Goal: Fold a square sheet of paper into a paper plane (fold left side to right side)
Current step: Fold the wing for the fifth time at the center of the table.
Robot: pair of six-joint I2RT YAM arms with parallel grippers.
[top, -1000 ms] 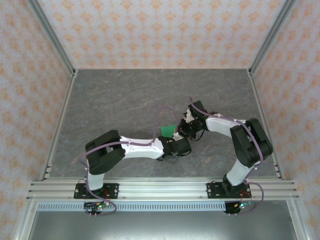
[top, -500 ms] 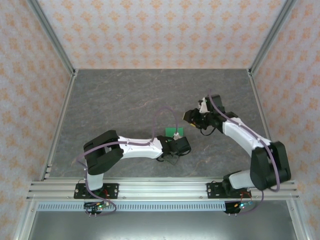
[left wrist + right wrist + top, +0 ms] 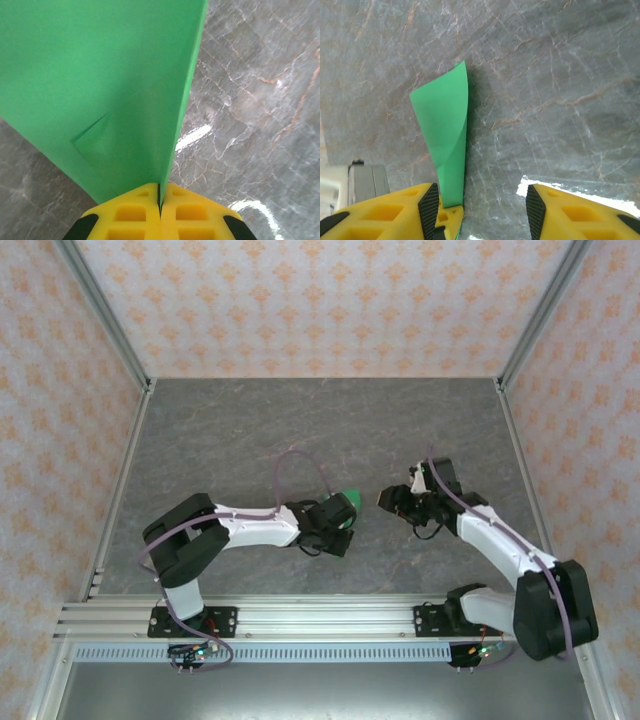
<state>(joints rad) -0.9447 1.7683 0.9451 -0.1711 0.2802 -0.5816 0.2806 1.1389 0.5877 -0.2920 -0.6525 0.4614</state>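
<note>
Our left pincer is clenched tight on the thin bright green paper. Its two yellow fingers press together with the bottom edge of the green paper caught between them. In the left wrist view the green paper stands up from the fingers. It has a long folded edge on one side and a small three-cornered crease low down.

A second ago both pincers met at the green paper in the middle of the grey marbled table. Now they are apart. Our right pincer has let go, and its fingers stand open with bare table between them. The right arm has pulled back to the right side. Our left arm has swung a little to the left but kept the green paper in about the same place.

From above, the green paper sits at the tip of the left pincer, near the middle of the table. It looks lifted, but we cannot tell if a corner touches the table. In the right wrist view it shows as a tall green strip close to one finger, and we cannot tell if they touch.

We think this means one fold is done and only the left pincer has the paper. It does not look like a thin pointed plane yet, so more folds seem to be needed.
</note>
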